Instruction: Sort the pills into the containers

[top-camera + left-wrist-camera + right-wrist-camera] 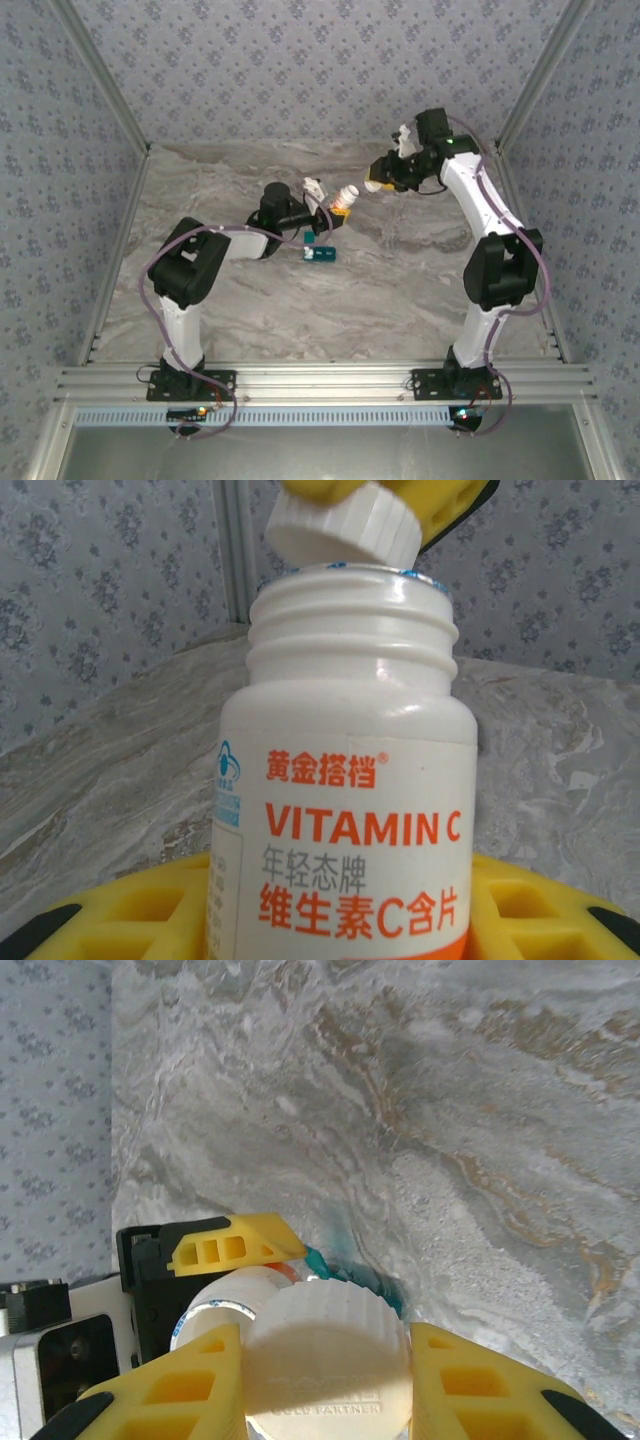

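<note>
Seen from above, the marble-patterned table (400, 290) is open out to its railed sides, with papered walls beyond. The teal pill box (320, 254) sits mid-table, just below the left gripper (335, 208), which pinches a white bottle (347, 196). The right gripper (376, 186) hangs at the bottle's mouth. At the left wrist, yellow fingers (130, 920) flank the uncapped bottle, labelled "VITAMIN C", 黄金搭档. At the right wrist, fingers (185, 1390) squeeze the white cap (330, 1355), faintly embossed "GOLD PARTNER".
</note>
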Available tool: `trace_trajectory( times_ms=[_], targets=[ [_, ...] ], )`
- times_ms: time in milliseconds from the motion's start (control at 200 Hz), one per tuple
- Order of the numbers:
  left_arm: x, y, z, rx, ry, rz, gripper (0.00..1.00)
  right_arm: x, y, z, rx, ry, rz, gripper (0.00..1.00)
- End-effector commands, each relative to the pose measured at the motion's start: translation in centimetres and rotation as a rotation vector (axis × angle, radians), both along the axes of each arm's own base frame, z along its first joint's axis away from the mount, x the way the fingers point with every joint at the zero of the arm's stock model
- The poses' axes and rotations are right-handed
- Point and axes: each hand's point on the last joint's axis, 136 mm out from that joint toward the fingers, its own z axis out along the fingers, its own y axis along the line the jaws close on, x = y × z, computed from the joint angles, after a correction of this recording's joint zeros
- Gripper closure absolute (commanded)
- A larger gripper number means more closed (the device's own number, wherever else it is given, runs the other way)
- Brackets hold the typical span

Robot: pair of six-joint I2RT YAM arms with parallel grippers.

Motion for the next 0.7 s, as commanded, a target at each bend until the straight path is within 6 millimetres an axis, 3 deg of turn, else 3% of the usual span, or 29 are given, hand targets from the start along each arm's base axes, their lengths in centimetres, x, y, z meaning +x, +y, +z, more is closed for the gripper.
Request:
trace_trajectory(
  times_ms=[0, 695],
  targets=[
    [-0.7, -0.4, 1.0, 0.009, -0.045, -0.074, 1.00, -0.9, 1.7, 0.4, 0.051, 0.012, 0.097, 0.71],
    [-1.0, -0.8, 0.6, 0.069, -0.067, -0.130, 1.00, -3.5, 2.7, -0.8, 0.096, 0.051, 0.207, 0.70]
  ],
)
